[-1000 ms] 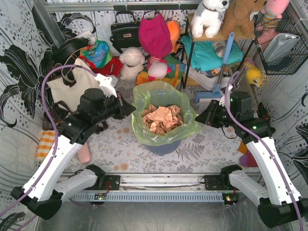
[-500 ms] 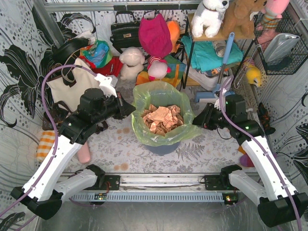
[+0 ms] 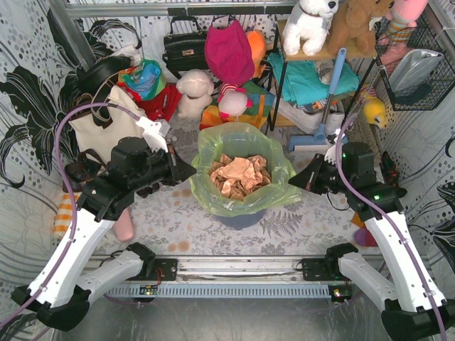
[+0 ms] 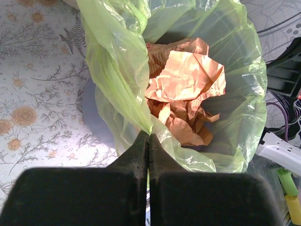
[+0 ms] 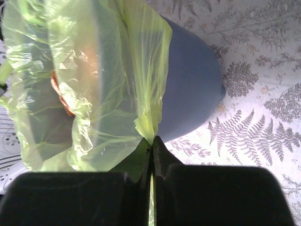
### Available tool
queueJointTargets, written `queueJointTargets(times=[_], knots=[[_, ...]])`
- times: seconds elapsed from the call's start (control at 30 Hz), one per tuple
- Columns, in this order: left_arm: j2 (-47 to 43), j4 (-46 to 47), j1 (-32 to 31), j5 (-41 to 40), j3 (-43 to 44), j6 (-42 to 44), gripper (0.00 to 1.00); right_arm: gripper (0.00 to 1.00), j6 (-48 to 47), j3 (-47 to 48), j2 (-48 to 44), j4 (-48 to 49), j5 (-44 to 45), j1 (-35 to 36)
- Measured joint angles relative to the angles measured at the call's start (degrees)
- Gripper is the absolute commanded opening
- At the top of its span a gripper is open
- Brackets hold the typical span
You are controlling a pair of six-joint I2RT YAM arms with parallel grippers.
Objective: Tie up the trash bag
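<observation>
Trash bag (image 3: 211, 153) mid-bench, midway between left and right edges, draped over a blue-grey bin (image 5: 193, 89), mouth wide open, tan paper scraps (image 4: 183, 80) inside. Thin, soft, slippery film, light load by the look; likely to stretch or tear if yanked, so best taken by bunched rim folds on opposite sides. Left gripper (image 4: 148, 137) pinched together on the rim's left fold; right gripper (image 5: 151, 142) likewise clamped on the right fold. No brand, label or legible writing anywhere
</observation>
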Motion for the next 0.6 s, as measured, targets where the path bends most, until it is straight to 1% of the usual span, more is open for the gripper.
queueJointTargets(times=[0.13, 0.33, 0.43, 0.6], knots=[[0.07, -0.37, 0.04, 0.46, 0.09, -0.22, 0.00, 0.00, 0.20, 3.37, 0.13, -0.26, -0.13, 0.00], [1.79, 1.95, 0.31, 3.37, 2.78, -1.51, 0.00, 0.00, 1.62, 11.96, 1.84, 0.98, -2.29, 0.00], [3.50, 3.06, 0.31, 4.48, 5.46, -1.77, 0.00, 0.00, 2.40, 14.38, 3.37, 3.78, -3.76, 0.00], [6.75, 4.74, 0.31, 4.61, 10.47, -1.60, 0.00, 0.00, 4.66, 14.64, 6.54, 9.94, -5.77, 0.02]])
